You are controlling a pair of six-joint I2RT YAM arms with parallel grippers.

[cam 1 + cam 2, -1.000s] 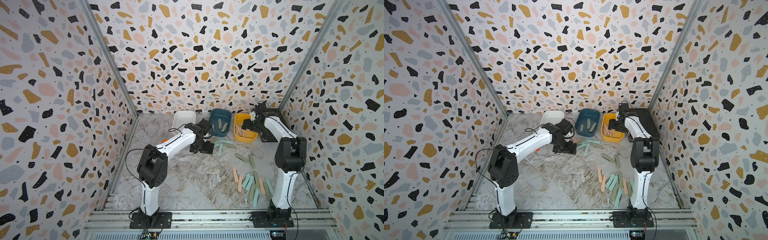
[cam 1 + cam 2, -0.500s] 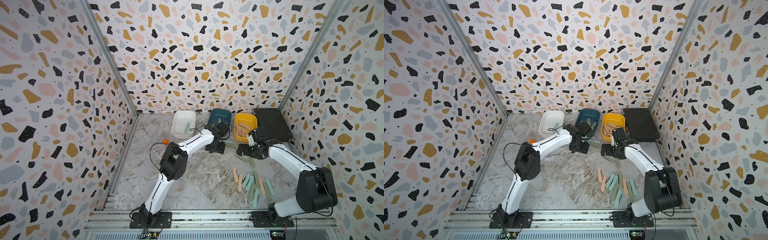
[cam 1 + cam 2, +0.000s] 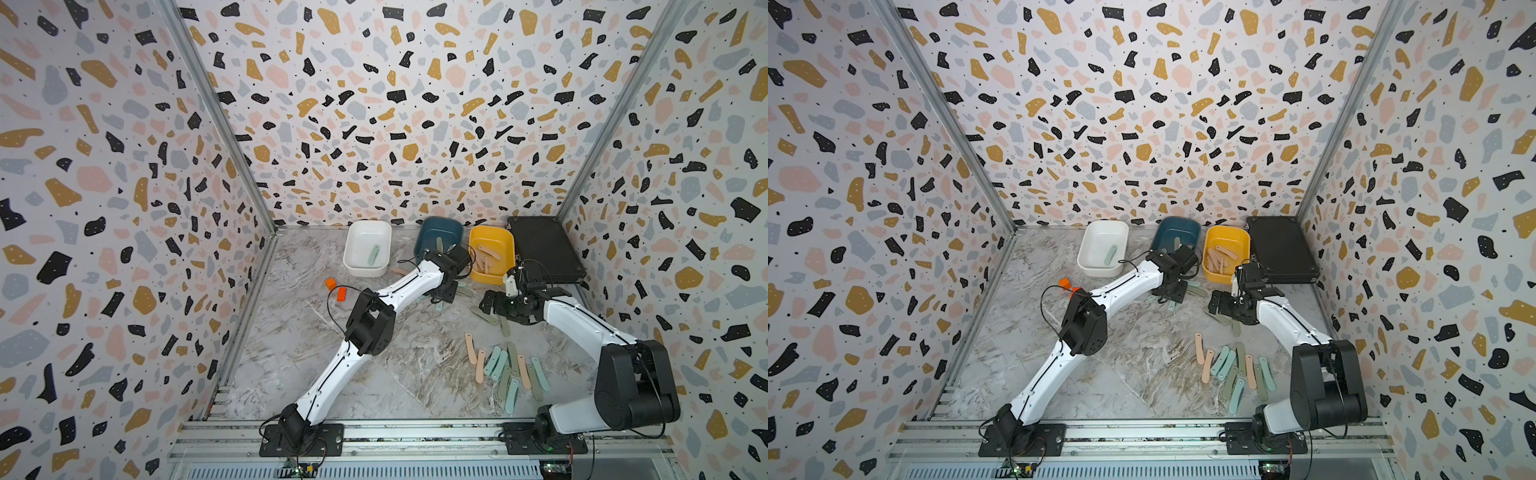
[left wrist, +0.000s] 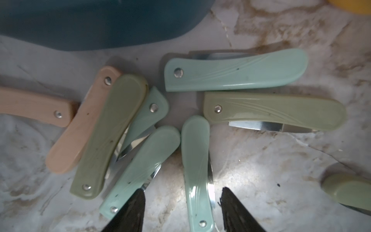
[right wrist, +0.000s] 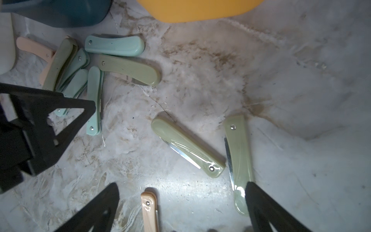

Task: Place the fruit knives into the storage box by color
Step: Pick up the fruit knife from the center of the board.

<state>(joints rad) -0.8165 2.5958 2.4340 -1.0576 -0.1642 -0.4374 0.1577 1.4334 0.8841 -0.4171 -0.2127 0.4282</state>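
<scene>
Mint-blue fruit knife [image 4: 196,170] lies flat on the table [image 3: 291,374], in a loose heap of knives just on the near side of the dark teal tub [image 3: 428,237]. Left gripper [image 4: 181,190] sits low over it, jaws part-open astride it, with a gap on each side. Right gripper [image 5: 181,183] is to the right, jaws wide, holding nothing. One fingertip overlaps the end of a sage knife [image 5: 239,156]. At the far edge, the white tub [image 3: 353,268] holds a single pale green knife and the yellow tub [image 3: 486,276] several peach ones. A second knife group [image 3: 505,370] lies near right.
</scene>
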